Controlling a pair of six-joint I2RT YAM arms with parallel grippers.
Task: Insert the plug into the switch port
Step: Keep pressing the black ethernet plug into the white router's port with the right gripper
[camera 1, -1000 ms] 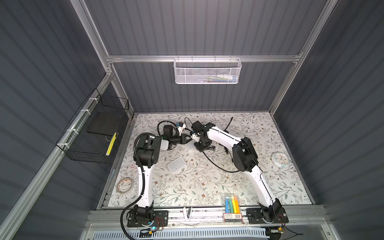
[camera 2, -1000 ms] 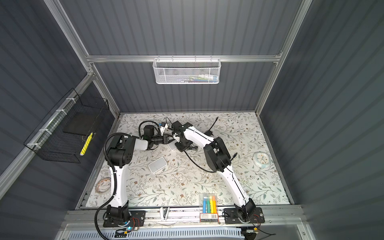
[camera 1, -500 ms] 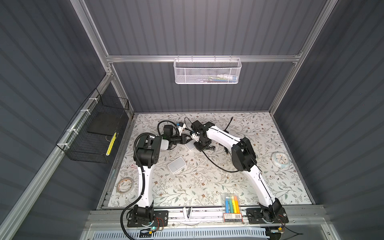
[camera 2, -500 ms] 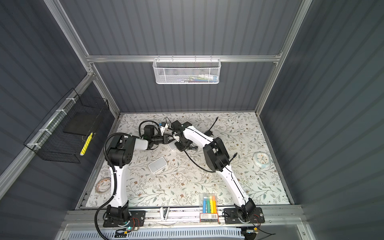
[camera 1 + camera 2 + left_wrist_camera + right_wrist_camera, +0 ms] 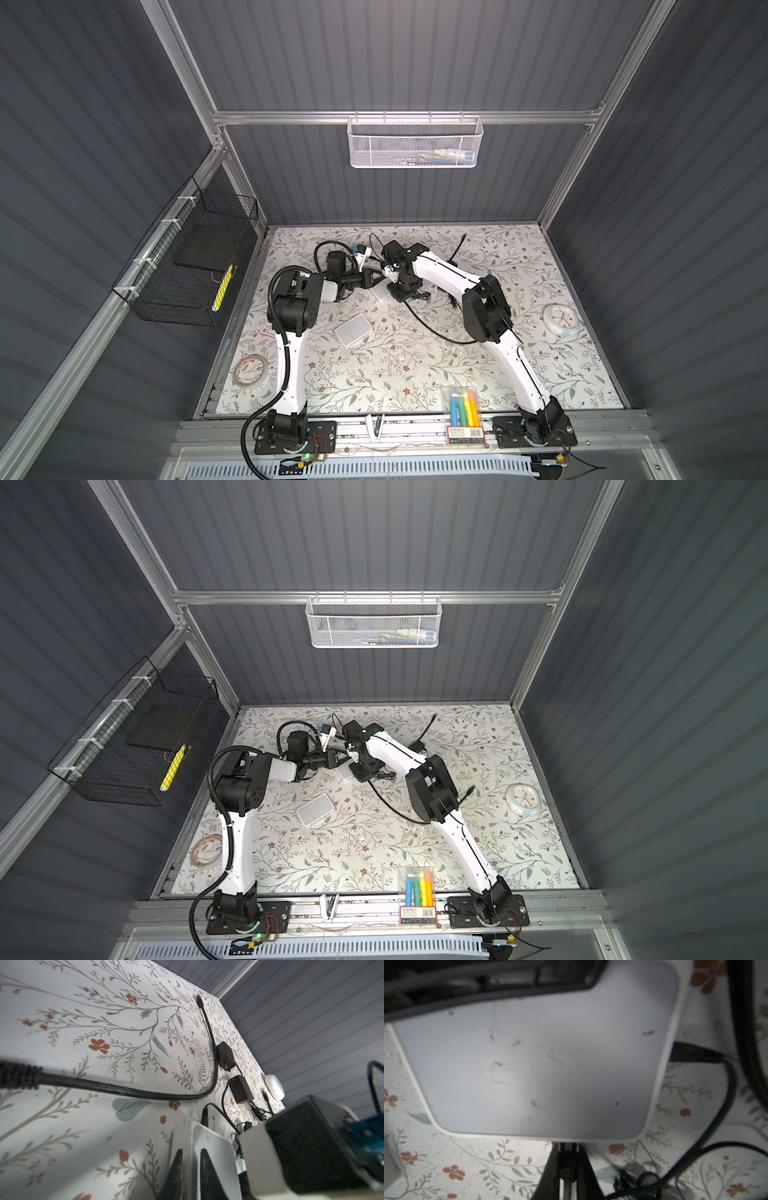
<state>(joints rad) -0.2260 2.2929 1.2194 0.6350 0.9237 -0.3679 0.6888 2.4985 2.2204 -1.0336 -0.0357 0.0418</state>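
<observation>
In both top views the small white rounded-square plastic switch (image 5: 380, 292) (image 5: 344, 772) lies on the floral-patterned desk (image 5: 415, 365), left of centre in its upper half, where the two arms meet. The left hand (image 5: 191, 1152) pinches the switch's edge between its dark fingers. At bottom centre of the right wrist view, the right hand (image 5: 568, 1148) pinches the black cable plug (image 5: 566, 1169). The plug's tip touches the switch's side; whether it sits in a port cannot be told.

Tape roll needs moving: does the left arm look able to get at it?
Probably yes: the tape roll lies by that arm's base, nothing between. But the left tool is clamped on the switch and must let go first.
</observation>
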